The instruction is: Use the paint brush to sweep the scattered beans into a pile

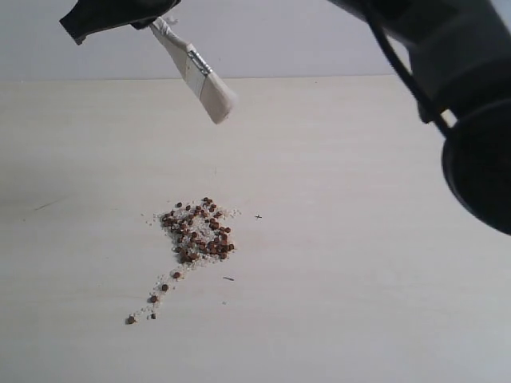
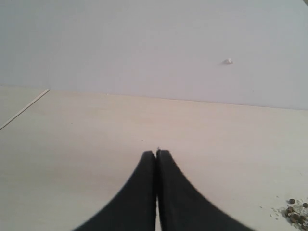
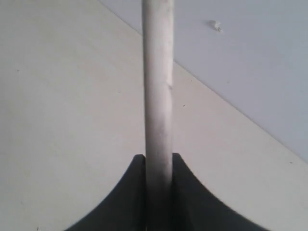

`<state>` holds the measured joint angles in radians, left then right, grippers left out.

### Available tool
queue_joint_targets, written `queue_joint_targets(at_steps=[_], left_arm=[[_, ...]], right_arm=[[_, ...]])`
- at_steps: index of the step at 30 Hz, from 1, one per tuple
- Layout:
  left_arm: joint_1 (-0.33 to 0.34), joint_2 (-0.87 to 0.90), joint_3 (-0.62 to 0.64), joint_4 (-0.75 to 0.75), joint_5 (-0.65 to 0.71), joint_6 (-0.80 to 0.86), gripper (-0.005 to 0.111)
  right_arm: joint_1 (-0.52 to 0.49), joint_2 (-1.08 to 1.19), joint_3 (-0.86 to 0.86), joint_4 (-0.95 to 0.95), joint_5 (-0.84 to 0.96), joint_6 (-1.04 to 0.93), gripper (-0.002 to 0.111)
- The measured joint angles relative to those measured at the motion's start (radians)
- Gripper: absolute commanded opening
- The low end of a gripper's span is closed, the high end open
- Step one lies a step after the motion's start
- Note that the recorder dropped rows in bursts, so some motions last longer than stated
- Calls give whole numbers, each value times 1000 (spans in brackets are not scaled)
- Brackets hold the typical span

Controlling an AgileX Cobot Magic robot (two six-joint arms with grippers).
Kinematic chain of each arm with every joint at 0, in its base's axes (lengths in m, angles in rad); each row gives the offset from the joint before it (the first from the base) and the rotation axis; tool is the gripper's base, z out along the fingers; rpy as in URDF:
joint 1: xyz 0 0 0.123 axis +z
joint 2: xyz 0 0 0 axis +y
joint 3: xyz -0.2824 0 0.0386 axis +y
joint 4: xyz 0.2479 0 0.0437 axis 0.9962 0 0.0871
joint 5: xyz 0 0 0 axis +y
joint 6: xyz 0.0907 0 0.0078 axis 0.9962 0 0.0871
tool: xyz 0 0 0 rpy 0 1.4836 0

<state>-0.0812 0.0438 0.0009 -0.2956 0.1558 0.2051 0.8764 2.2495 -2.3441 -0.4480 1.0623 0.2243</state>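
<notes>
The pile [image 1: 198, 231] of reddish-brown beans and white grains lies mid-table. A thin trail of stray beans [image 1: 153, 299] runs from it toward the near left. The paint brush [image 1: 200, 76] hangs in the air at the top left, bristles slanting down toward the pile but well above it. My right gripper [image 1: 148, 22] is shut on its handle. The right wrist view shows the brush [image 3: 158, 96] edge-on between the right gripper [image 3: 159, 156] jaws. My left gripper [image 2: 156, 152] is shut and empty, and some beans [image 2: 294, 214] show beside it.
The pale wooden table [image 1: 359, 279] meets a plain wall at the back. A bulky dark arm link with a cable [image 1: 455, 72] fills the upper right of the exterior view. A table edge [image 2: 24, 109] shows in the left wrist view.
</notes>
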Motion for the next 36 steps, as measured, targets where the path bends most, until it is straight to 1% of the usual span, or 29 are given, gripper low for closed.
queue_joint_targets(at_steps=[3, 6, 10, 13, 15, 17, 19, 20, 21, 22, 24, 26, 28, 31, 36], left_arm=[[0, 0, 0, 0, 0, 0, 0], [0, 0, 0, 0, 0, 0, 0], [0, 0, 0, 0, 0, 0, 0], [0, 0, 0, 0, 0, 0, 0], [0, 0, 0, 0, 0, 0, 0], [0, 0, 0, 0, 0, 0, 0], [0, 0, 0, 0, 0, 0, 0], [0, 0, 0, 0, 0, 0, 0], [0, 0, 0, 0, 0, 0, 0], [0, 0, 0, 0, 2, 0, 0], [0, 0, 0, 0, 2, 0, 0], [0, 0, 0, 0, 2, 0, 0], [0, 0, 0, 0, 2, 0, 0], [0, 0, 0, 0, 2, 0, 0], [0, 0, 0, 0, 2, 0, 0]], right_arm=[[0, -55, 84, 4, 2, -2, 0], [0, -125, 210, 6, -35, 0, 0], [0, -257, 440, 3, -158, 43, 0], [0, -380, 664, -61, -317, 125, 0], [0, -463, 833, -192, -456, 258, 0], [0, -525, 991, -406, -583, 464, 0], [-2, -567, 1147, -768, -680, 801, 0], [-2, -572, 1199, -922, -695, 994, 0], [-2, -575, 1251, -1048, -685, 1141, 0], [-2, -566, 1287, -1129, -653, 1239, 0], [-2, -529, 1322, -1216, -561, 1339, 0], [-2, -471, 1327, -1250, -453, 1395, 0], [-2, -417, 1325, -1265, -382, 1433, 0], [-4, -350, 1291, -1270, -357, 1469, 0], [-4, -257, 1172, -1274, -355, 1482, 0]])
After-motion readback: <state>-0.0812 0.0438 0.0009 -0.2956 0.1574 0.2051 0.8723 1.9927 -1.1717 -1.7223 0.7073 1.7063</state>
